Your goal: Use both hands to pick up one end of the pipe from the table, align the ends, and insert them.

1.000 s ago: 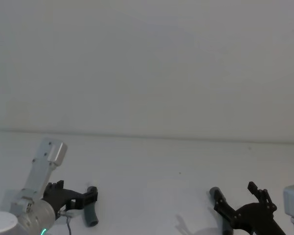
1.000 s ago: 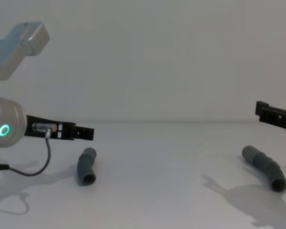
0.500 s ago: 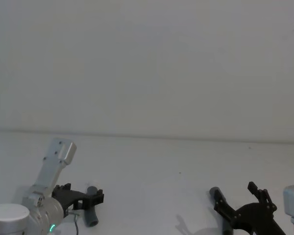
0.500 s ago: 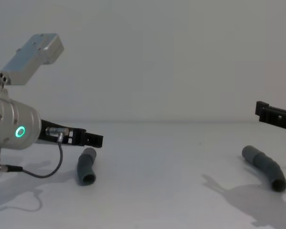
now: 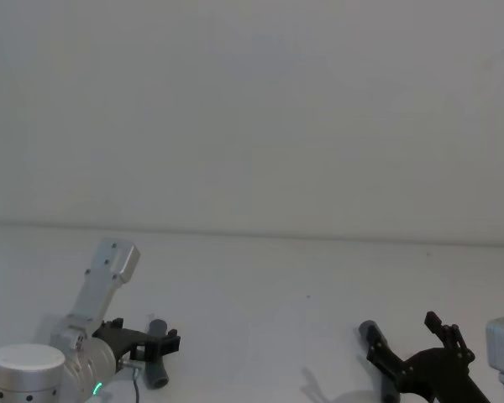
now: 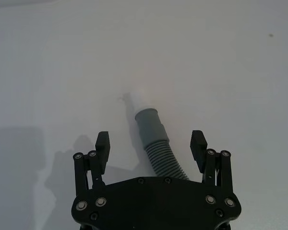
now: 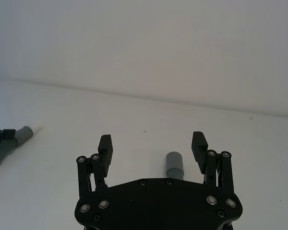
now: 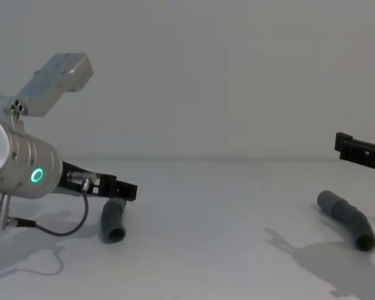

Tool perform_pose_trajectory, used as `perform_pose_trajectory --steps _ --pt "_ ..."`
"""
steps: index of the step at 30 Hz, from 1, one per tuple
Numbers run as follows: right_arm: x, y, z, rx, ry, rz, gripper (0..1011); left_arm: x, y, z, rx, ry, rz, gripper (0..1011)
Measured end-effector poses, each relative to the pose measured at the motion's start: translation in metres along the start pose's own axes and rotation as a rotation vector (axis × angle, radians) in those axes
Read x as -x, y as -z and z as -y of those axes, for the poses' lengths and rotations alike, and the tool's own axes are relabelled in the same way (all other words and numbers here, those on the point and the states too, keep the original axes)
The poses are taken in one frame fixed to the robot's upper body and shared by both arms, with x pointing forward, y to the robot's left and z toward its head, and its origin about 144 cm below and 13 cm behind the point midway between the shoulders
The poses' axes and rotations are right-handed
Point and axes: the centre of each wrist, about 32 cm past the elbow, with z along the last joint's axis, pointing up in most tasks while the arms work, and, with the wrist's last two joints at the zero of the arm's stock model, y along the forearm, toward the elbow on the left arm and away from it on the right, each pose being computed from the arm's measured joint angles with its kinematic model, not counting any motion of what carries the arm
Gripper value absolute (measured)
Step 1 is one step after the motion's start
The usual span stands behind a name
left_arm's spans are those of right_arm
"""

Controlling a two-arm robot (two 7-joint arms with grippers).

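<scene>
Holds the left end effector (image 6: 150, 141) spread wide and low over the short pipe piece (image 6: 162, 158), at lower left of the chest view, with the ribbed body between the jaws and nothing gripped. Leaves the white tip (image 6: 138, 98) pointing out past the fingertips. Holds the right end effector (image 7: 152, 142) just as wide at the right edge of the chest view, well above the longer pipe piece (image 8: 347, 215) lying lower right on the desk (image 8: 225, 244).

Risks rolling or skidding the short piece by closing off-centre on the ribs. Risks burying the tip by gripping too far forward, with little left to insert. Risks snagging the dangling cable (image 8: 56, 230) near that piece.

Has broad bare desk between the two pieces for bringing the ends together, and only the far wall line well behind.
</scene>
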Motion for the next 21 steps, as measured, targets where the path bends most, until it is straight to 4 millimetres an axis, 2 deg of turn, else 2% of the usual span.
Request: perform_pose_trajectory --steps 21 --pt "0.000 0.000 0.000 0.000 0.000 0.000 1003 0.004 0.005 0.013 -0.053 0.002 0.016 1001"
